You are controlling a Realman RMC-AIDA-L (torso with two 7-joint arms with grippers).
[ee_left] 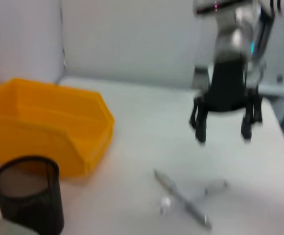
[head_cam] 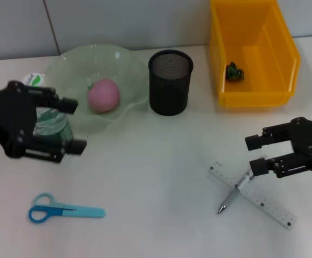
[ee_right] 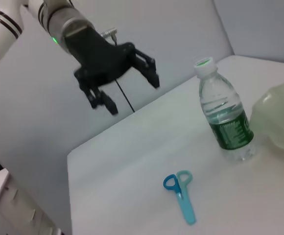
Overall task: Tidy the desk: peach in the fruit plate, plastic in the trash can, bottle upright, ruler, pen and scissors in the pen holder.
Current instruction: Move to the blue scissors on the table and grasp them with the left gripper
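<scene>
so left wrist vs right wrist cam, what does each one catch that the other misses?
Only the left wrist view shows the yellow bin, the mesh pen holder, the crossed pen and ruler, and the open right gripper above them. Only the right wrist view shows the upright bottle, the blue scissors, and the open left gripper raised away from the bottle. Both share the white table.

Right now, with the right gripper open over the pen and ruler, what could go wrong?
The pen lies crossed on the ruler, so the open right gripper may pinch both, or flick one away. The left gripper, also open, is raised away from the upright bottle, but a careless move could topple it toward the plate. The scissors lie flat, which may make them hard to pinch.
</scene>
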